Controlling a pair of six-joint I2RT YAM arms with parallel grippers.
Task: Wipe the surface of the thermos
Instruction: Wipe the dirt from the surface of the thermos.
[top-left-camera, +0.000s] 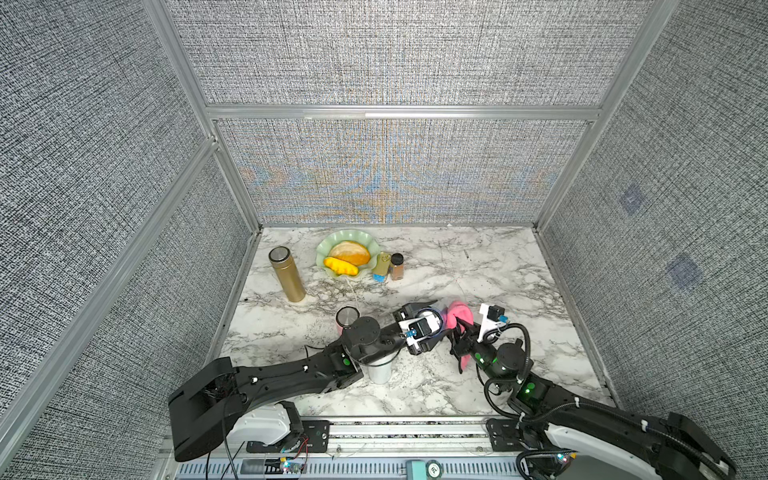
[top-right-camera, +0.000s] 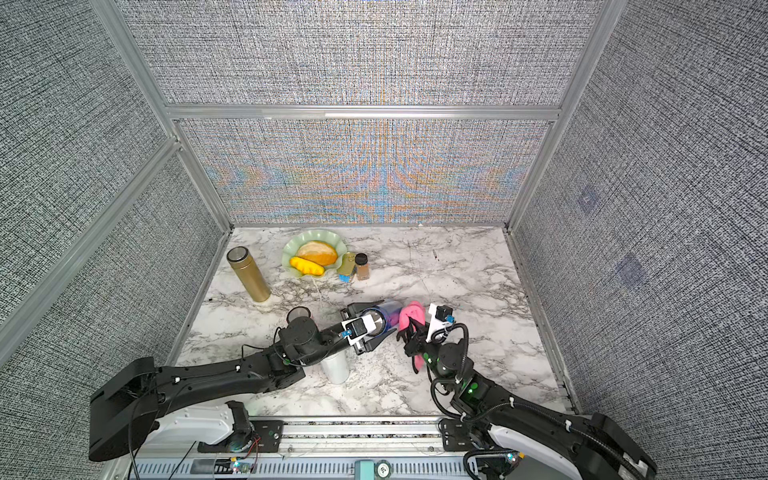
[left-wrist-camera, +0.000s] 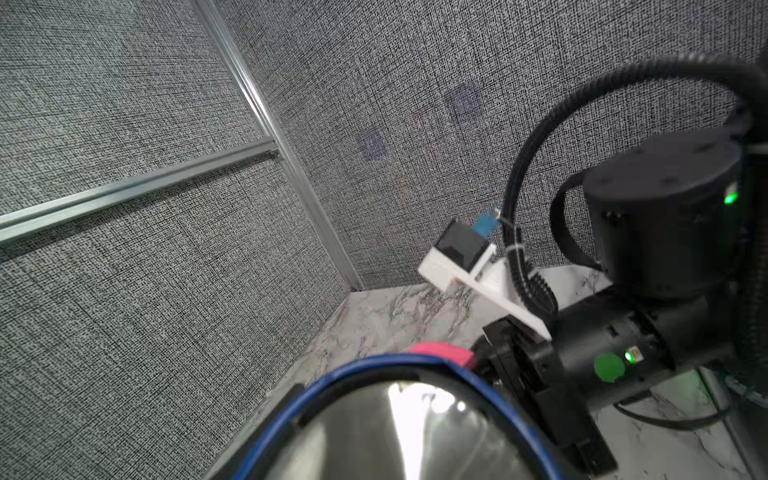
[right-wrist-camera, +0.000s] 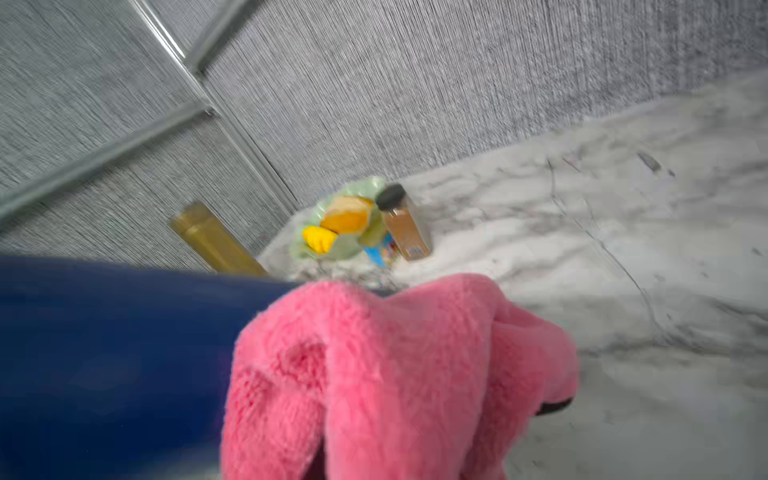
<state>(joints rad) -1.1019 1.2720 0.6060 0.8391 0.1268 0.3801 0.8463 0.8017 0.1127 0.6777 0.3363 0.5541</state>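
Marble table (top-left-camera: 498, 266): left tool (top-left-camera: 430, 326) clamps blue thermos (top-right-camera: 387, 311), right tool (top-left-camera: 459, 333) pinches pink cloth (top-left-camera: 459, 314); both wrists show contact.

The thermos (right-wrist-camera: 104, 353) is deep blue and the cloth (right-wrist-camera: 395, 365) fluffy pink. The table (top-left-camera: 478, 257) is white marble with grey veins. The bottle (top-left-camera: 286, 276) is gold, the plate (top-left-camera: 349, 234) pale green, the jar (top-left-camera: 397, 270) brown with a black lid. The walls (top-left-camera: 374, 54) are woven grey.

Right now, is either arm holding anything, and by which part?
Left gripper clamps the thermos near its shiny end. Right gripper pinches the cloth around its middle, pressed to the thermos.
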